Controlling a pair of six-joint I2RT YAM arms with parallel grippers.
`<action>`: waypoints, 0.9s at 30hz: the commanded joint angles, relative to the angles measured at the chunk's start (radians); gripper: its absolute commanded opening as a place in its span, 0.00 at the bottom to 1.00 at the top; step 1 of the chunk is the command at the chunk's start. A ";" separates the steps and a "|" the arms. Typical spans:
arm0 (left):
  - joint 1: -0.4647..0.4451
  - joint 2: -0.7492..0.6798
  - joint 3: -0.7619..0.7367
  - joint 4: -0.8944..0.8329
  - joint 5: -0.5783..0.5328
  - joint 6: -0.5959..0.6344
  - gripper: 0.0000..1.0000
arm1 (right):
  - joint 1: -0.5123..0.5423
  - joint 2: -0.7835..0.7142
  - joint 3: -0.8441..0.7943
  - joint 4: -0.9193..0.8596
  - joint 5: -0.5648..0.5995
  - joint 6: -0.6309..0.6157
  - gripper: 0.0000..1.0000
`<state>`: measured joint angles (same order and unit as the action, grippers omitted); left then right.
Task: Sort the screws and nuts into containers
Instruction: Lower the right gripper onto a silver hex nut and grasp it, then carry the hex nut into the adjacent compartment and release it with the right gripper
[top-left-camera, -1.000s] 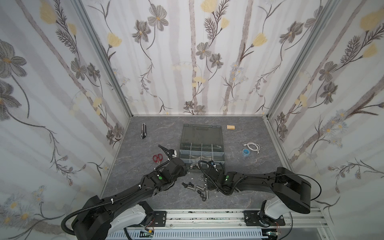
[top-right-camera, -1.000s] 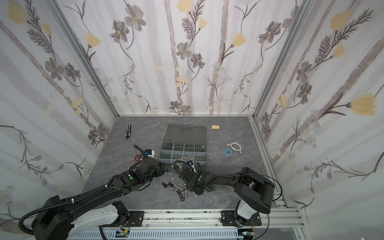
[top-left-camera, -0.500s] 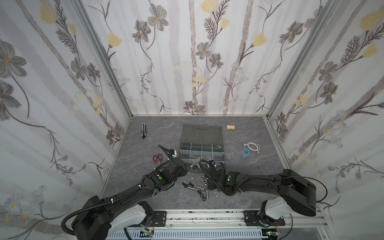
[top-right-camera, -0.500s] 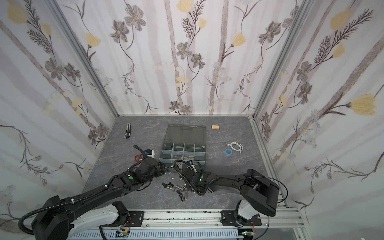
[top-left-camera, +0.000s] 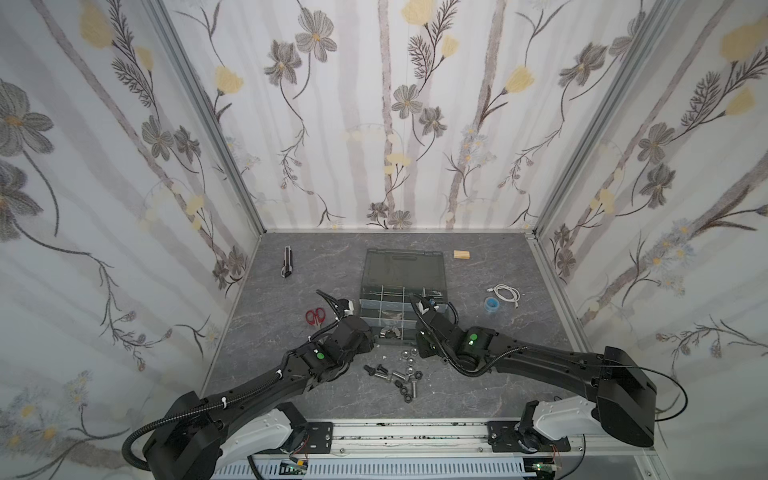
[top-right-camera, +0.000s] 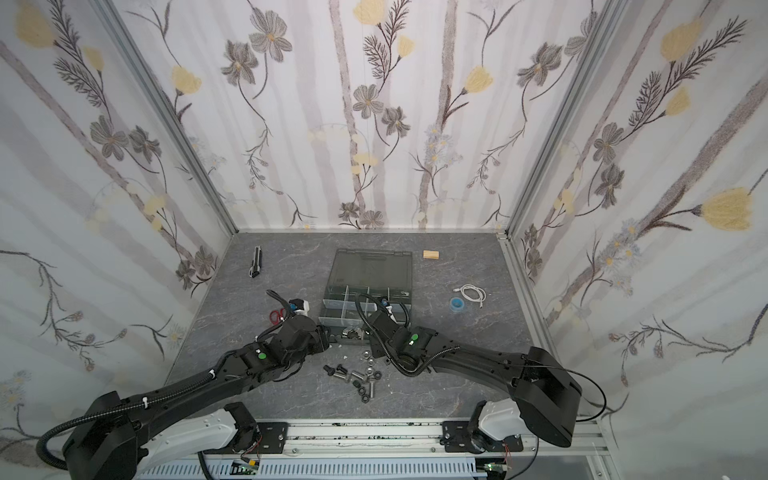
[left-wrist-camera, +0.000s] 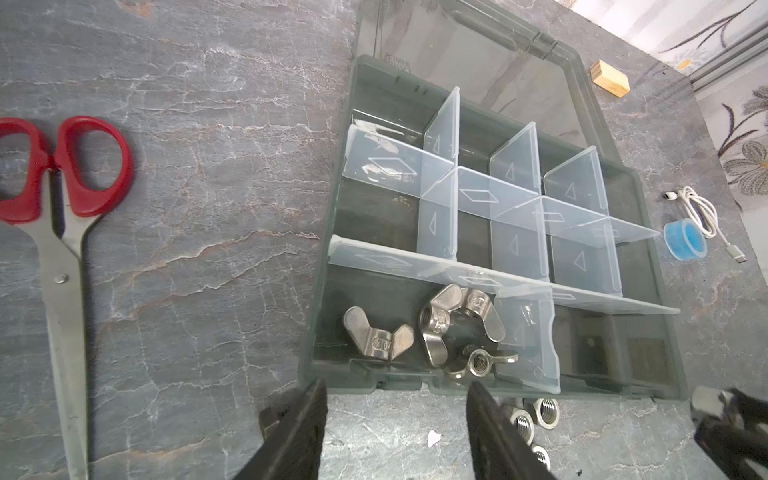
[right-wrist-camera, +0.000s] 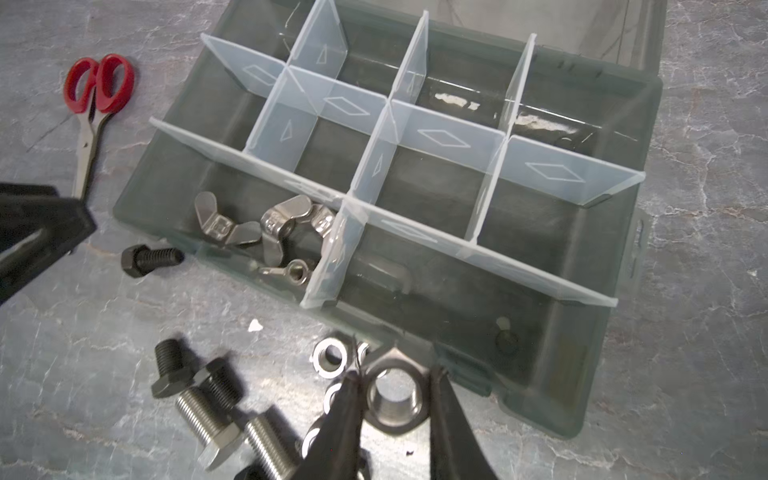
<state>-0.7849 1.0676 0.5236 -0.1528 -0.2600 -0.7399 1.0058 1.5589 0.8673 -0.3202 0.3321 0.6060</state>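
Our right gripper (right-wrist-camera: 394, 374) was closed narrowly on a silver hex nut (right-wrist-camera: 392, 401), with one finger on each side of it. It sat just in front of the front wall of the dark grey organizer case (right-wrist-camera: 602, 340). We could not tell whether the nut was clear of the table (right-wrist-camera: 685, 208).

Our left gripper (left-wrist-camera: 395, 384) stood about half open with nothing between its fingers. It was at the same front wall but further left, facing the front-left compartment (left-wrist-camera: 365, 291). That compartment held several shiny wing nuts (left-wrist-camera: 453, 318), bunched close together against its pale divider.

In front of the case the unsorted screws (right-wrist-camera: 208, 424), black and silver, lay on the table in a loose cluster. Several silver nuts (right-wrist-camera: 330, 357) lay with them, just beside our right gripper. One black screw (right-wrist-camera: 149, 257) lay apart from the cluster, near the case's front-left corner. In both top views this cluster lay between our two arms.

The translucent lid (top-left-camera: 405, 268) lay open behind the compartments, toward the back wall.

Further out, red-handled scissors (top-left-camera: 316, 316) lay left of the case. A small wooden block (top-left-camera: 461, 254) sat beyond its back right corner. A blue tape roll (top-left-camera: 491, 304) and a coiled white cable (top-left-camera: 505, 293) lay just beside each other on its right.
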 joint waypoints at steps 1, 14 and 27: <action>0.002 0.005 0.003 0.025 -0.007 -0.006 0.56 | -0.026 0.030 0.012 0.018 0.011 -0.038 0.24; 0.001 0.009 0.005 0.029 0.001 -0.001 0.56 | -0.062 0.103 0.017 0.059 -0.005 -0.056 0.29; 0.001 0.032 0.007 0.032 0.026 -0.003 0.57 | -0.072 0.077 0.007 0.060 -0.001 -0.050 0.49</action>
<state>-0.7849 1.0943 0.5236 -0.1474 -0.2371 -0.7395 0.9337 1.6485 0.8753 -0.2981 0.3206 0.5556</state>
